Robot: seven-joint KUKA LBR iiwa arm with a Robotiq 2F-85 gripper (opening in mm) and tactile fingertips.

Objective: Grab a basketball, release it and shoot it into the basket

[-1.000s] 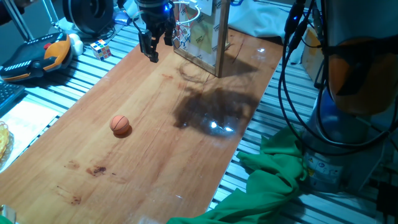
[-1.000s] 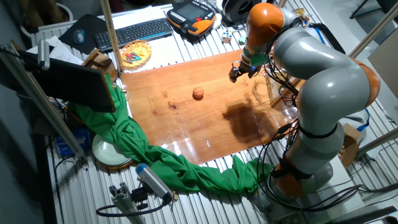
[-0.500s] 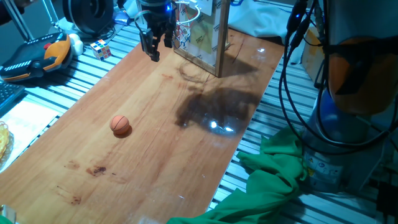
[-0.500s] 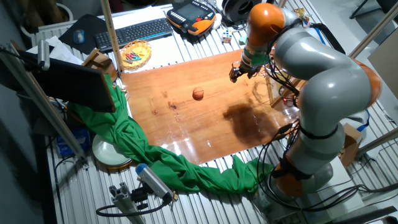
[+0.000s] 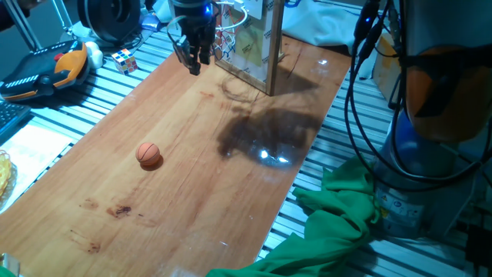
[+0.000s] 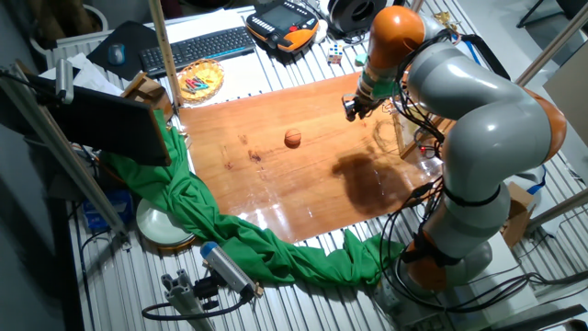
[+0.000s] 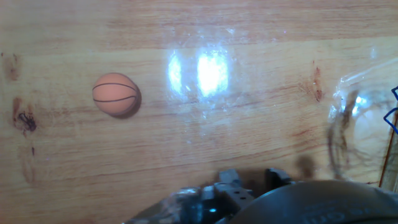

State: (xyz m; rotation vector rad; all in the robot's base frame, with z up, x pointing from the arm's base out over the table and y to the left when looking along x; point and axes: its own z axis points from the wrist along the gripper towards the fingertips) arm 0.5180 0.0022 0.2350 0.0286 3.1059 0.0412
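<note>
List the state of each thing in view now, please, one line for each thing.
Basketball: lying free on the wooden table, nothing holds it.
Gripper: above the table beside the basket, holds nothing, fingers about half open.
Basket: upright on its backboard, no ball in it.
Green cloth: crumpled, hanging over the table edge.

The gripper (image 5: 194, 59) shows only as a small dark shape in one fixed view, and whether the jaws stand apart or together cannot be told. In the other fixed view the gripper (image 6: 354, 108) is too small to read. The hand view cuts the fingers off at its bottom edge, a blurred dark mass. The basket (image 5: 227, 35) sits partly behind the gripper, its net indistinct. The backboard shows beside the gripper.
</note>
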